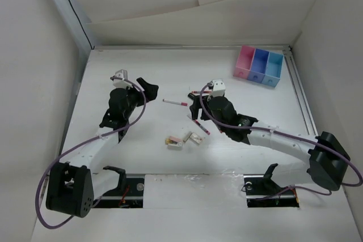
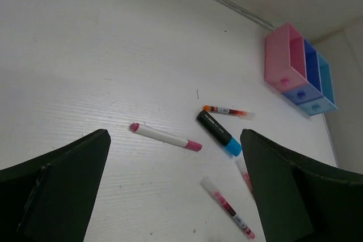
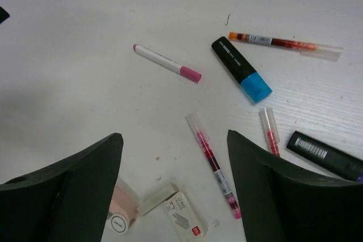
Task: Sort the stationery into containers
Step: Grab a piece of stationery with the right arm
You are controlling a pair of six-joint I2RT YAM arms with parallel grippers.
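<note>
The stationery lies loose on the white table. A white pen with pink ends (image 1: 174, 102) (image 2: 164, 136) (image 3: 166, 63) rests between the two arms. Beside it are a black highlighter with a blue cap (image 2: 218, 132) (image 3: 241, 69), an orange-tipped red pen (image 2: 227, 110) (image 3: 283, 43) and a clear red gel pen (image 1: 200, 126) (image 2: 227, 207) (image 3: 214, 162). Whitish eraser blocks (image 1: 195, 138) (image 3: 184, 216) sit nearer the front. The containers (image 1: 258, 65) (image 2: 298, 77), pink, blue and light blue, stand at the back right. My left gripper (image 1: 152, 89) (image 2: 174, 157) and right gripper (image 1: 194, 107) (image 3: 174, 140) hover open, holding nothing.
A short clear red pen (image 3: 270, 130) and a black barcoded item (image 3: 323, 154) lie partly under my right finger. A pink round roll (image 3: 122, 211) sits by the erasers. White walls enclose the table on the left, the back and the right.
</note>
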